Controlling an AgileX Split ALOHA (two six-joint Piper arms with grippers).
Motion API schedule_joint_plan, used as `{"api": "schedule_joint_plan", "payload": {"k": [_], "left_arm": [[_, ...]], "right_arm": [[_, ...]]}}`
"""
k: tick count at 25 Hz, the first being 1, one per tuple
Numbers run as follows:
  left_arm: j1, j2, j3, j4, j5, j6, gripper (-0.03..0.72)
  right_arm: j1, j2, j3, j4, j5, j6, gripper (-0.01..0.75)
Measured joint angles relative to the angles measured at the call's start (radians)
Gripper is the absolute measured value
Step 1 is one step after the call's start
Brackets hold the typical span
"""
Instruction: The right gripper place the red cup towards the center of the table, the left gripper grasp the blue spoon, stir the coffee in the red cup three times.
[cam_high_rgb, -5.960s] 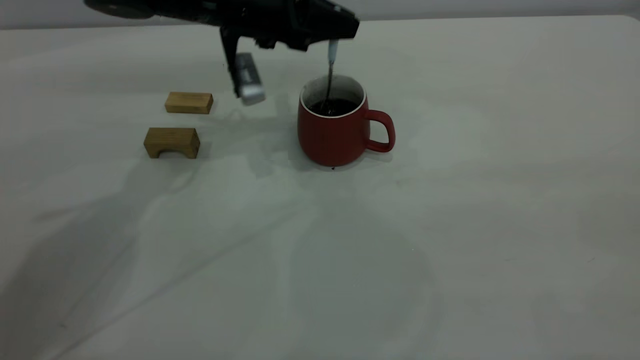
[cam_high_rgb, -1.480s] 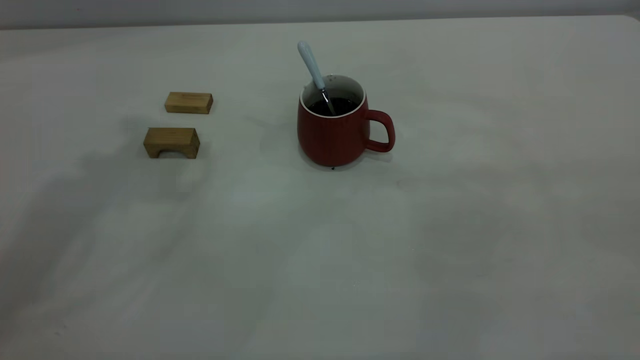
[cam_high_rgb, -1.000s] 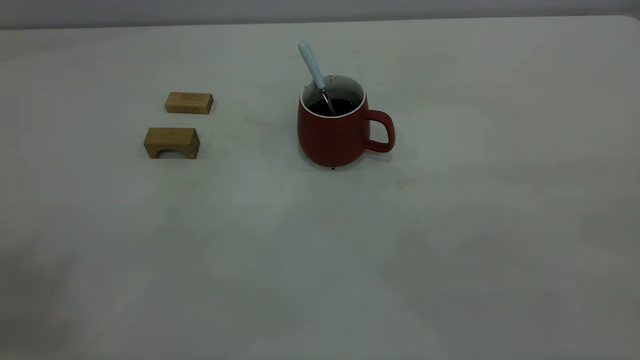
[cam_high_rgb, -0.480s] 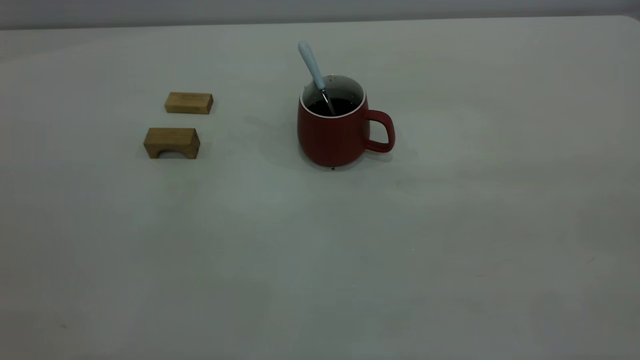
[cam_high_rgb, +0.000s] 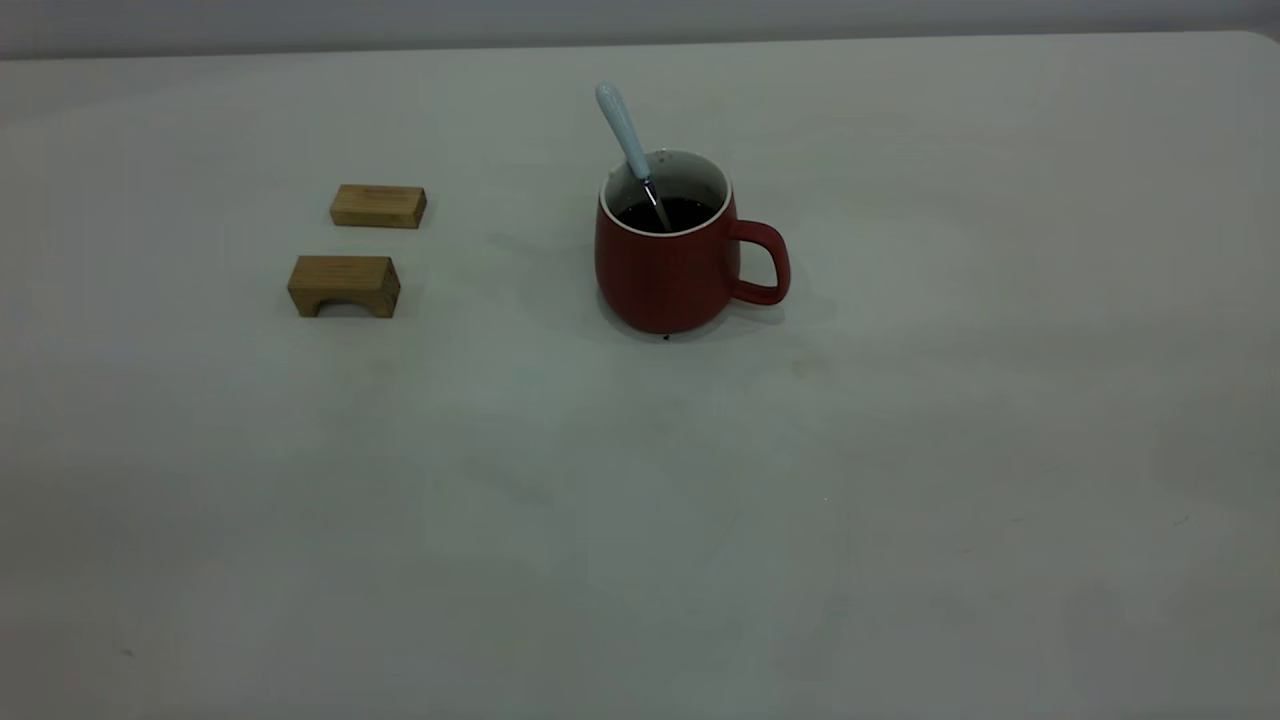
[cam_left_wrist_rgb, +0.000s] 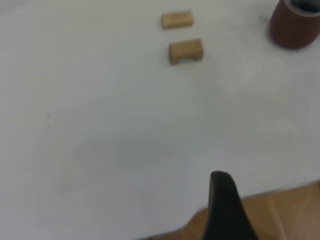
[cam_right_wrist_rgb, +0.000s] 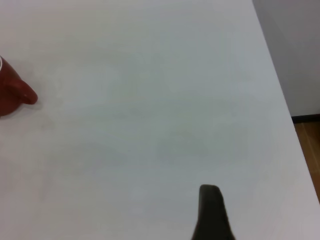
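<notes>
The blue spoon leans in the red cup of coffee — my pincers are not holding it; whether they are open or closed, I cannot tell.

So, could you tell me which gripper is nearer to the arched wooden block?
Left. The left gripper hangs near the table edge on the side of the arched wooden block; the right gripper is across the table, past the red cup.
</notes>
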Motion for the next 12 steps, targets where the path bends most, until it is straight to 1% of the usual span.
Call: {"api": "schedule_joint_plan", "payload": {"k": [5, 12], "left_arm": [[0.000, -0.001, 0.012, 0.008, -0.011, -0.005, 0.533], [0.000, -0.002, 0.022, 0.003, -0.009, -0.114, 0.533]], "right_arm": [[0.000, 0.000, 0.000, 0.000, 0.000, 0.000, 0.582], [0.000, 0.000, 0.000, 0.000, 0.000, 0.000, 0.582]]}}
